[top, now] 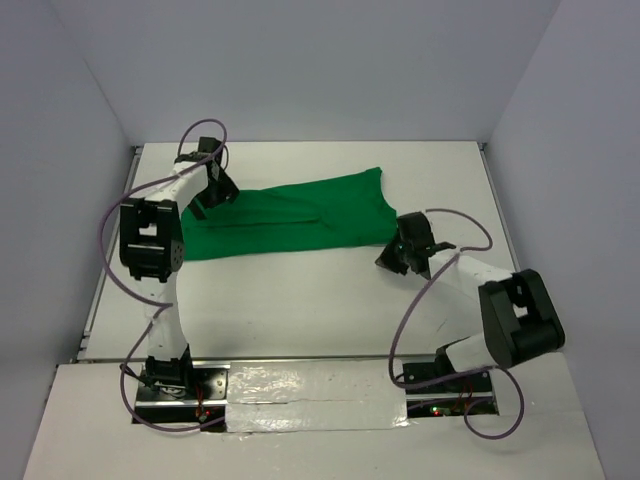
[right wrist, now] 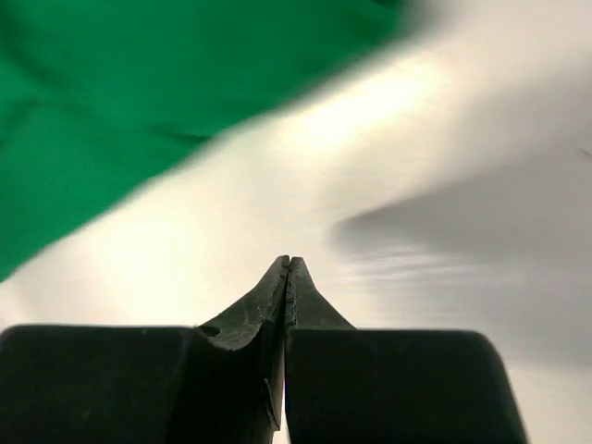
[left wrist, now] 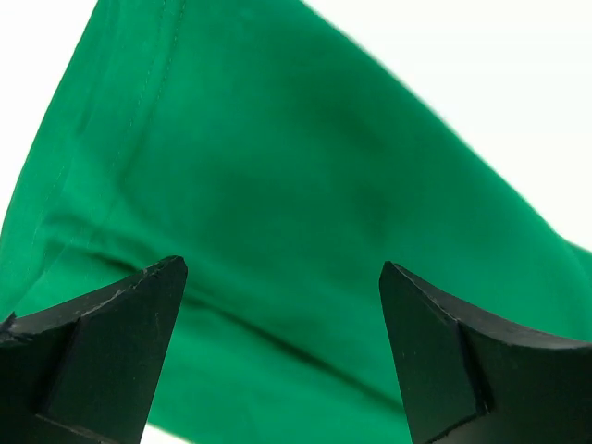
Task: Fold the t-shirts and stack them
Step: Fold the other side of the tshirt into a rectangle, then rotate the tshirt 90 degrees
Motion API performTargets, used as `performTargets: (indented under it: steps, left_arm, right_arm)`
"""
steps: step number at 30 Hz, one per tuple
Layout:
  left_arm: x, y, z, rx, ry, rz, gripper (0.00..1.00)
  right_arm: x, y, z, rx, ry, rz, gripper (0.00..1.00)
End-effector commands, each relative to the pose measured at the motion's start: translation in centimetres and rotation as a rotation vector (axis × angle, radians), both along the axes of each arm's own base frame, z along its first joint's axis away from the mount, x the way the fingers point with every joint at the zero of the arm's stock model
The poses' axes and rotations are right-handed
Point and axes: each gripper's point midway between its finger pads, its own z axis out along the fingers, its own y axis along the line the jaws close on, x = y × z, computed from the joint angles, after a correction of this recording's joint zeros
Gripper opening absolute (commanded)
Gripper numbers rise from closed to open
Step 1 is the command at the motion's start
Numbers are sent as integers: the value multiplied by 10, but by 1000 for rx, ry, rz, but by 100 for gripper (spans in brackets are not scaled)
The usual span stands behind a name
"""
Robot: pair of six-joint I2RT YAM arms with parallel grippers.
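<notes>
The t-shirt (top: 290, 215) is lying flat on the white surface (top: 300, 300), toward 12 o'clock from its middle. It is stretching as a long green band from 8 o'clock up to 2 o'clock. Its shape is proving hard to read: folds are running along its length, and the sleeves and collar are not standing out. The left arm is covering the band's 9 o'clock end in the top view.

The left gripper (top: 215, 185) is hovering over that end at about 10 o'clock of the cloth. It is released, its fingers (left wrist: 120, 314) standing wide apart in the wrist view with green cloth and a stitched hem filling the gap behind them. Whether the tips are touching the cloth I cannot tell.

The right gripper (top: 400, 255) is sitting just beside the band's 4 o'clock corner, over bare surface. It is clenched, its fingers (right wrist: 268, 296) pressing together with nothing between them. Its wrist view is coming out blurred, the cloth showing only as a green smear at 10 o'clock.
</notes>
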Motion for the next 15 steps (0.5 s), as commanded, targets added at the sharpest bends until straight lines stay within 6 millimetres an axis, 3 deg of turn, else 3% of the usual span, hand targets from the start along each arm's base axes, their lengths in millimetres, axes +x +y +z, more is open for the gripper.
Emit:
performTargets:
  steps: [1, 5, 7, 8, 9, 10, 11, 12, 13, 14, 15]
  left_arm:
    - [-11, 17, -21, 70, 119, 42, 99]
    - [-36, 11, -44, 35, 190, 46, 99]
    - [-72, 9, -63, 13, 264, 47, 99]
    - [-84, 7, -66, 3, 285, 47, 99]
    - [-90, 2, -60, -15, 264, 44, 99]
    - [-100, -2, -62, -24, 274, 38, 99]
    - [-131, -9, -74, -47, 334, 26, 99]
    - [-139, -21, -63, -69, 303, 2, 99]
    - [-151, -30, -62, -91, 308, -10, 99]
    - [-183, -44, -70, -147, 363, -11, 99]
    - [-189, -69, -55, -192, 313, -72, 99]
  right_arm:
    - [6, 3, -19, 96, 33, -71, 0]
    - [35, 8, -33, 107, 69, -102, 0]
    - [63, 13, -37, 120, 91, -118, 0]
    - [91, 21, -19, 146, 41, -110, 0]
    - [97, 22, -36, 132, 96, -112, 0]
    - [108, 23, -36, 123, 101, -120, 0]
    - [145, 32, -10, 141, 30, -112, 0]
    - [151, 32, -32, 117, 106, -116, 0]
    - [166, 35, -29, 109, 100, -112, 0]
    - [203, 43, -18, 117, 47, -110, 0]
    - [215, 42, -20, 102, 66, -115, 2]
